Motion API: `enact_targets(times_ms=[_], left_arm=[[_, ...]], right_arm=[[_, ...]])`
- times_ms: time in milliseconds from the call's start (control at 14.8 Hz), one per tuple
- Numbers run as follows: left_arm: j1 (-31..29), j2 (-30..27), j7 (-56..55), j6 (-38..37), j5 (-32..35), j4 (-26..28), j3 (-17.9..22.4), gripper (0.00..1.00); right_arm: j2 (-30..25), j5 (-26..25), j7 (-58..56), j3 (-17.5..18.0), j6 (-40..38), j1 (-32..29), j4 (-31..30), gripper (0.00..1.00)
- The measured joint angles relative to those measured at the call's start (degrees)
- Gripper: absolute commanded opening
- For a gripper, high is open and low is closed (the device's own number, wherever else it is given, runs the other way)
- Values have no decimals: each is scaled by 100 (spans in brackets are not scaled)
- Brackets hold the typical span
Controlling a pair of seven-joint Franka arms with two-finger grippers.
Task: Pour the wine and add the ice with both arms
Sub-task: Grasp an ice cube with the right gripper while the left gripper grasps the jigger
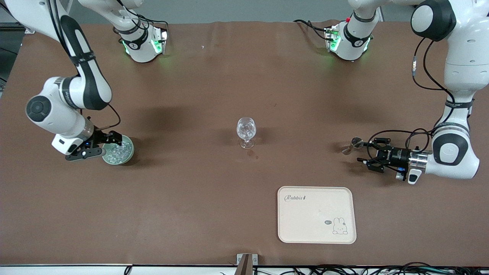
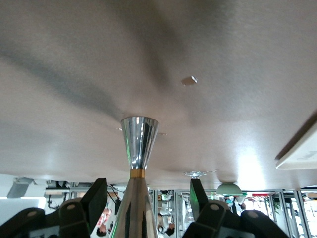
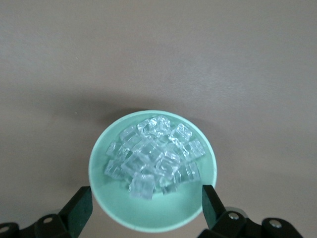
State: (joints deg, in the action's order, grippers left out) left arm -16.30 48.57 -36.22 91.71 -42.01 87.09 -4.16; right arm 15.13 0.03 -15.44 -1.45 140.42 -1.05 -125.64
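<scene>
I see the ice [image 3: 154, 157] as a heap of small clear, glinting cubes piled in a pale green bowl [image 3: 113, 198] toward the right arm's end of the table; the heap has no long axis, the cubes lying at all angles, and the bowl sits upright with its mouth up. The right gripper [image 1: 105, 143] is at the bowl, its two black fingers [image 3: 79, 208] spread wide, one on each side of the rim — whether they touch the rim I cannot tell, and the ice itself is untouched.

Toward the left arm's end stands a shiny metal jigger [image 1: 353, 144], hourglass-shaped with a gold band at the waist, its long axis upright and a flared cup opening upward. The left gripper [image 1: 365, 154] lies low and slanted downward beside it; in the left wrist view the jigger [image 2: 138, 168] rises between the fingers [image 2: 96, 196] with a gap on each side — jaws open, nothing gripped.

An upright clear wine glass [image 1: 246, 131] stands mid-table, well apart from both grippers. A cream tray [image 1: 316, 214] lies nearer the front camera.
</scene>
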Motion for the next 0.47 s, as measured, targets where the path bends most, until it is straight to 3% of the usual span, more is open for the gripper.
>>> enact_targets(times_ms=[271, 473], left_arm=[[1, 120, -6, -25, -21, 7, -14, 67], [5, 140, 38, -60, -21, 53, -32, 67]], right_arm=[[221, 0, -203, 0, 93, 0, -35, 65], [320, 0, -220, 2, 146, 0, -36, 57]])
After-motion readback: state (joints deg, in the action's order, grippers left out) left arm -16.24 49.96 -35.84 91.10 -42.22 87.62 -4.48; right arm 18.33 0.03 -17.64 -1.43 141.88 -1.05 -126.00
